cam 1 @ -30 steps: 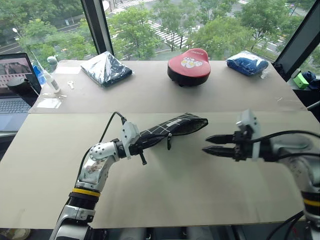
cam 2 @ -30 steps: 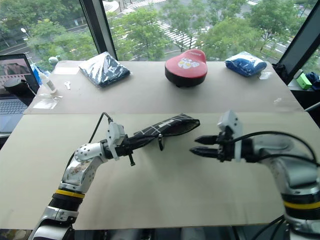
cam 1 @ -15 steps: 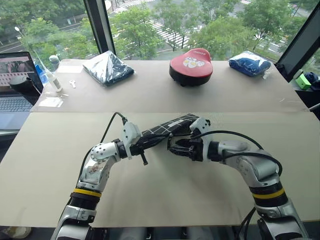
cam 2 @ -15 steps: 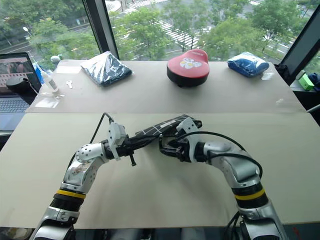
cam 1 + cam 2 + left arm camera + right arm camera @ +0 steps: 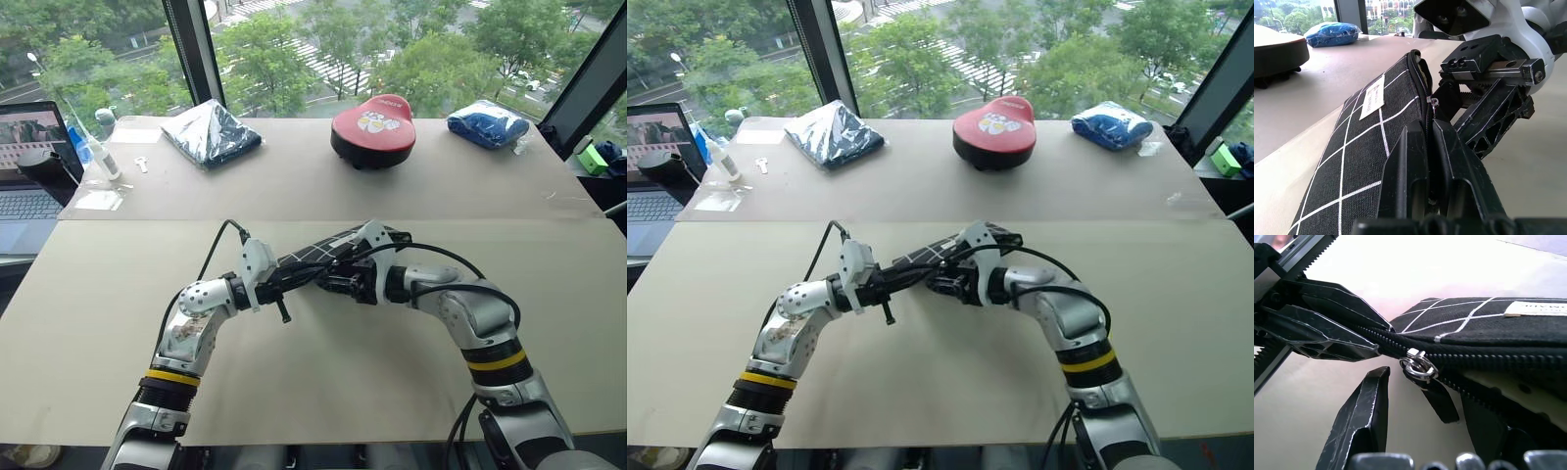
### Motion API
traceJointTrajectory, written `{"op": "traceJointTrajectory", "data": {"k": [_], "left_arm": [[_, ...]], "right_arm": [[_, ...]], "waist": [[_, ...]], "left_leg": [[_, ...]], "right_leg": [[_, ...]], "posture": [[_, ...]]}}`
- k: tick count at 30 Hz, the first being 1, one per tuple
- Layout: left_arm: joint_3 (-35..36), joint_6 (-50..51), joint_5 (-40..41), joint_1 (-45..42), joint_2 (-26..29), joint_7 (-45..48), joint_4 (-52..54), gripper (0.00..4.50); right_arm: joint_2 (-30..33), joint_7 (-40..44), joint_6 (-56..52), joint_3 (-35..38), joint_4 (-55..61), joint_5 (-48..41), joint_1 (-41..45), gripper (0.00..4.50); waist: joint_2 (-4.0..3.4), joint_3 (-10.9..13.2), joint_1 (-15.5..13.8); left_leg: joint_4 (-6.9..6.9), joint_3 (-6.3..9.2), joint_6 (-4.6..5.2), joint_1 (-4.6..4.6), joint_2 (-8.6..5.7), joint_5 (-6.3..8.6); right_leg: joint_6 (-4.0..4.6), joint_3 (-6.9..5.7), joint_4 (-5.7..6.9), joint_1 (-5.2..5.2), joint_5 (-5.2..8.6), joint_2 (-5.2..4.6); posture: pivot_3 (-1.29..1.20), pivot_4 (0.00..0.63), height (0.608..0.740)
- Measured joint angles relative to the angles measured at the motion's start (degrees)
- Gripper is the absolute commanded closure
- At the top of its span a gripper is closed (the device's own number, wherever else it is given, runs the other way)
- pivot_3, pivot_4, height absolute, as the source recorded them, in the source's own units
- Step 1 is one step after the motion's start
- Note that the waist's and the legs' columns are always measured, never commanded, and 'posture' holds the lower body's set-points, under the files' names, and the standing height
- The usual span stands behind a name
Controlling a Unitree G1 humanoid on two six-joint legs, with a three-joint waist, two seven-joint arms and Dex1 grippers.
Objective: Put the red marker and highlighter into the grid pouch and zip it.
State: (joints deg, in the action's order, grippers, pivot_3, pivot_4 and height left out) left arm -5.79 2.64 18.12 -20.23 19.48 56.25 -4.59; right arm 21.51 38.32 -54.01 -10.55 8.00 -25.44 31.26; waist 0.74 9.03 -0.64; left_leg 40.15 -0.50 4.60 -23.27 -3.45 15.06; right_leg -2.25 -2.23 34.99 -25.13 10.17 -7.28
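A: Black fabric, white grid lines — that's the grid pouch [image 5: 333,253], held off the table [image 5: 118,323] near mid-front. We have the left gripper [image 5: 1429,147] pinching its zipper end, fingers pressed together on the edge.

B: Agreed. And the right gripper [image 5: 1425,396]? We see its jaws spread, one finger either side of the dark pull strap [image 5: 1442,399] hanging from the silver zipper slider [image 5: 1418,366]. Not pinching it yet.

A: Marker and highlighter?

B: We can't spot either on the table. The pouch looks a bit bulged, so we judge they're probably inside, but we can't tell for sure.

A: Zipper status?

B: Teeth look meshed on one side of the slider in the right wrist view, and a light gap shows below on the other side. So we'd say loading is likely done and zipping is what's left.

A: So the remaining part: close on the strap, pull along the pouch.

B: Yes, that's our read.
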Motion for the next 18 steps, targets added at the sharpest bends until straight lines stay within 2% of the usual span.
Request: {"op": "traceJointTrajectory", "data": {"k": [4,14,18], "left_arm": [[0.0,-0.4,0.0,0.0,0.0,0.0,-0.4,4.5],[0.0,-1.3,0.0,0.0,0.0,0.2,-0.9,4.5],[-0.4,-1.4,0.0,0.0,0.0,0.5,-0.9,4.5]], "right_arm": [[1.2,0.6,0.9,0.5,0.6,-0.1,-0.4,4.44],[4.6,3.3,1.0,2.8,2.2,-0.9,-1.3,4.44],[9.7,4.9,1.0,4.1,3.4,-1.7,-3.0,4.44]], "waist": [[0.0,0.0,0.0],[0.0,0.0,0.0],[0.0,0.0,-0.2]], "left_leg": [[0.0,0.0,0.02,0.0,0.01,0.01],[-0.01,0.0,0.05,0.0,0.02,0.03],[0.01,0.0,0.1,-0.01,0.0,0.06]], "right_leg": [[0.0,0.0,0.0,0.0,0.0,0.01],[0.0,0.0,0.0,0.01,0.0,0.01],[0.0,-0.01,-0.05,0.06,0.0,-0.01]], "posture": [[0.0,0.15,0.74],[0.0,0.15,0.74],[0.0,0.15,0.74]]}}
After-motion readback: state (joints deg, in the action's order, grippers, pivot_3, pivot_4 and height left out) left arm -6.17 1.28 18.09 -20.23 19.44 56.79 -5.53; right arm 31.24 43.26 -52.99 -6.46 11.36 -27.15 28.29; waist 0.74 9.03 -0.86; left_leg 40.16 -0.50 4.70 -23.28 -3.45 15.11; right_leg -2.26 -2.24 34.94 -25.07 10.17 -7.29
